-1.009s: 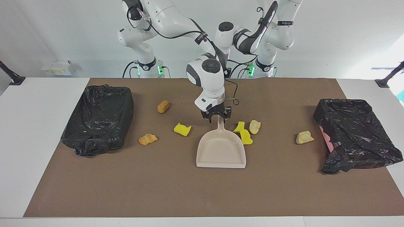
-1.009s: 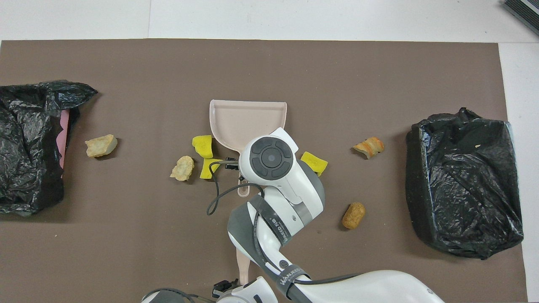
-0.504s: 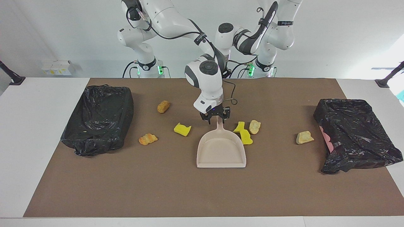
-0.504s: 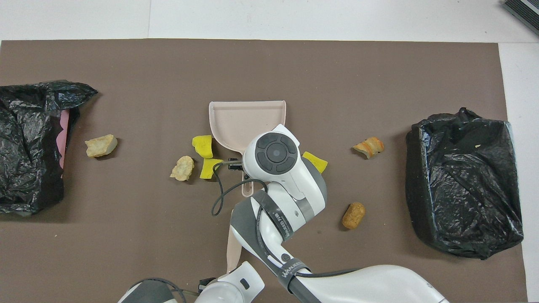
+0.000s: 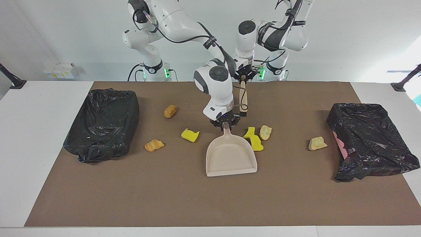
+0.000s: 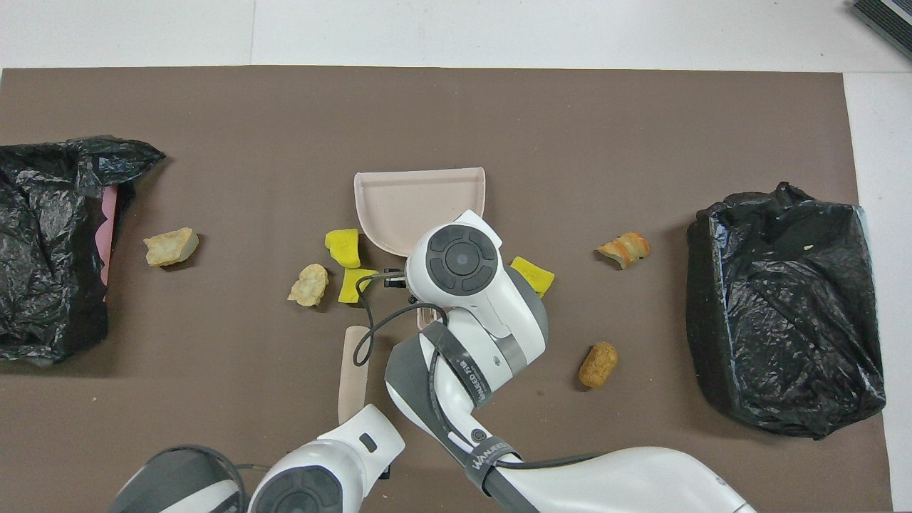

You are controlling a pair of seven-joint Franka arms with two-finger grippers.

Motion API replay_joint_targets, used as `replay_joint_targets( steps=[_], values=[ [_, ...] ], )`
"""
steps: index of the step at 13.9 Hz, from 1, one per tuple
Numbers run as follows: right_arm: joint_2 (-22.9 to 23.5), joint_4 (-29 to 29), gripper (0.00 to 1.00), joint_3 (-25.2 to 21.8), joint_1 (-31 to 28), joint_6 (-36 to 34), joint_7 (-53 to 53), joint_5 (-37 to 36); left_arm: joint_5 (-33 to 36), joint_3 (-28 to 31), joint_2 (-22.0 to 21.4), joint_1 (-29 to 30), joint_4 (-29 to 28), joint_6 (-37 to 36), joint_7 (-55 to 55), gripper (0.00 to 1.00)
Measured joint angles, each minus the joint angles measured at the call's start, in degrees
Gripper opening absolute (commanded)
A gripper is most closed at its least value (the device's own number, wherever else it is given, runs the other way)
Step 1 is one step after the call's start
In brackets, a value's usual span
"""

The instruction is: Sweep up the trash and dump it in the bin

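The beige dustpan [image 5: 231,154] lies flat mid-table, its mouth facing away from the robots. My right gripper [image 5: 225,125] is closing on its handle; in the overhead view the right wrist covers that grip, and only the dustpan [image 6: 420,203] shows. My left gripper [image 5: 242,76] is shut on the top of a brush [image 5: 243,97] that hangs bristles-down just beside the right wrist. In the overhead view the back of the brush head [image 6: 353,370] shows. Trash lies in several lumps around the dustpan: yellow, yellow [image 5: 190,135], yellow [image 5: 256,144], beige [image 5: 265,132], beige [image 5: 317,143], striped orange [image 5: 154,145], brown [image 5: 170,111].
Two bins lined with black bags stand on the brown mat [image 5: 164,197]: one bin [image 5: 102,125] at the right arm's end, the other bin [image 5: 368,138] at the left arm's end, its pink wall showing. The right arm's cable loops beside the dustpan handle.
The right gripper's fingers are closing on the dustpan handle and the pan has shifted slightly. The left arm has raised the brush and brought it beside the right wrist.
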Motion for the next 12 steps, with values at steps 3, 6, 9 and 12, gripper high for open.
replay_joint_targets(
  steps=[3, 6, 9, 12],
  values=[
    [0.0, 0.1, 0.00, 0.0, 0.0, -0.1, -5.5, -0.2, 0.3, 0.1, -0.1, 6.3, 3.3, -3.3, 5.0, 0.00],
    [-0.3, 0.6, 0.00, -0.5, -0.4, -0.4, -11.2, -0.2, 2.0, 0.1, 0.0, 12.1, 3.8, -3.5, 8.6, 0.00],
    [-1.0, 1.2, 0.00, -0.9, -2.8, -2.8, -22.1, -0.4, 5.3, 0.2, 0.8, 19.5, 3.8, -2.6, 12.4, 0.00],
    [-1.6, 2.8, 0.00, -1.0, -6.0, -7.1, -38.0, -1.3, 7.0, 0.3, 2.7, 28.9, 4.2, 2.6, 19.2, 0.00]
  ],
)
